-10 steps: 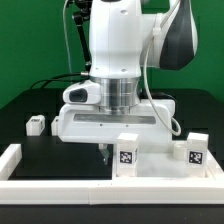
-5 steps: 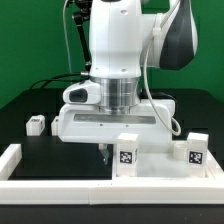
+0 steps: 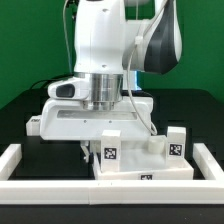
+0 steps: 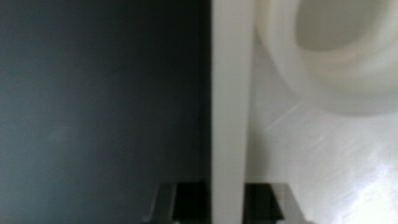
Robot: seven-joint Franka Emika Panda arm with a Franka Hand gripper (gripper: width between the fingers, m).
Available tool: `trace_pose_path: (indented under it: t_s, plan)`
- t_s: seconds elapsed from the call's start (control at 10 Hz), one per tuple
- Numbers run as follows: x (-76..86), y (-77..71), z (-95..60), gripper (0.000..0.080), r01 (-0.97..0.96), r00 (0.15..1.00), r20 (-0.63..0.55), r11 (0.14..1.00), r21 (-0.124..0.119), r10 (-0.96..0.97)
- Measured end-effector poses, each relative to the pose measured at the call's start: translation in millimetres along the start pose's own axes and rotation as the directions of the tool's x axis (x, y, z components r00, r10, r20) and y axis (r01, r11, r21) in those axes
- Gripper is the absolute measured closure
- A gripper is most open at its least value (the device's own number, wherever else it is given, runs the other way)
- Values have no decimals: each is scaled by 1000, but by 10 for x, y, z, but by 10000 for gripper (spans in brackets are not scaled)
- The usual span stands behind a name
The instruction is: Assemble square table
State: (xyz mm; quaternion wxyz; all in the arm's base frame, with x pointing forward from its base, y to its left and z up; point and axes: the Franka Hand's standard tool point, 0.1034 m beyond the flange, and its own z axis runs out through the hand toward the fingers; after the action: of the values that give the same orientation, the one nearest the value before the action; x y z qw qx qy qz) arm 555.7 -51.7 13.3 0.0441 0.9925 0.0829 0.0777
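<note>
Evidently the gripper [image 4: 224,203] is pressed together on a thin white wall. In the wrist view this wall runs straight between the two dark fingertips [image 4: 180,203], with no free gap on either side. I judge it to be one side edge of the square table [image 3: 142,166], because the broad white face beside it carries a round recess [image 4: 329,35], probably a seat for a leg. In the exterior view the arm comes down at the end of the slab on the exterior view's left, and the outer finger shows below its big white body, against the slab's wall.

The slab lies flat on the black table [image 3: 40,150], close to the table's edge nearest the exterior camera. It is just beside the white border rail [image 3: 40,188] that follows this edge. Two tagged blocks [image 3: 112,150] stand up from the slab; whether they are fixed corners or loose legs I cannot tell.

The slab looks like hard, stiff plastic, rather light and smooth, so it may slide or turn between the pads when it is moved from one end only. A thin edge gives little hold. A grasp near the middle of a side, deep over the wall, seems safer than one at a corner.
</note>
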Motion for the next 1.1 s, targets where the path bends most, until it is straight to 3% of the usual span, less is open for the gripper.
trace_pose_path:
  t_s: [0.1, 0.4, 0.7, 1.1]
  plan:
    - [-9, -7, -3, 732, 17, 1000, 10, 1000, 8, -17]
    - [11, 38, -18, 732, 211, 977, 10, 977, -2, -211]
    - [156, 92, -80, 727, 570, 820, -14, 819, -66, -572]
    - [192, 113, -91, 724, 728, 684, 7, 682, -75, -729]
